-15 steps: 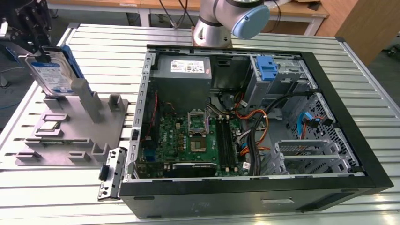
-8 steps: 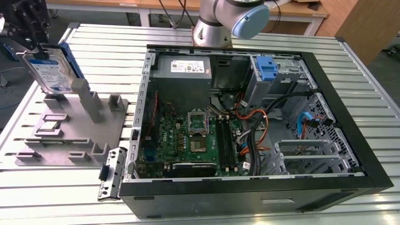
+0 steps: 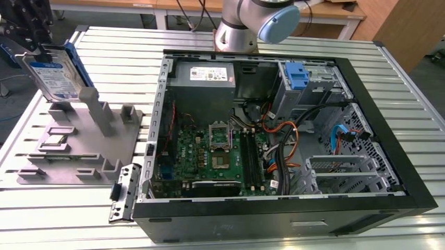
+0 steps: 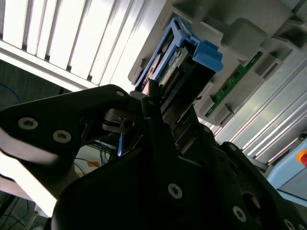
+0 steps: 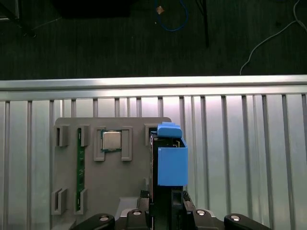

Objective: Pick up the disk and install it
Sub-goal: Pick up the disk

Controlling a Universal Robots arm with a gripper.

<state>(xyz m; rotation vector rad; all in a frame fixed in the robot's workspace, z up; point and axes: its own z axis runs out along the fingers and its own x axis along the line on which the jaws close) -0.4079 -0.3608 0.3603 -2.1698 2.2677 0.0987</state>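
Upper left in the exterior view, the gripper (image 3: 43, 49) seems clamped on the upright disk (image 3: 56, 78) over the grey fixture (image 3: 76, 151); held by one edge, it could pivot or slip.

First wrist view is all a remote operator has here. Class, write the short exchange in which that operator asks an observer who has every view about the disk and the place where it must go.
Operator: I see the disk end-on, blue rail up, over a grey stand. Where is the computer?
Observer: In the exterior view the open computer case lies flat beside the stand, on the exterior view's right, with its boards and cables exposed.
Operator: How does the disk hang?
Observer: In the exterior view it is tilted above the stand's far left corner, with its white-and-blue label facing the camera.
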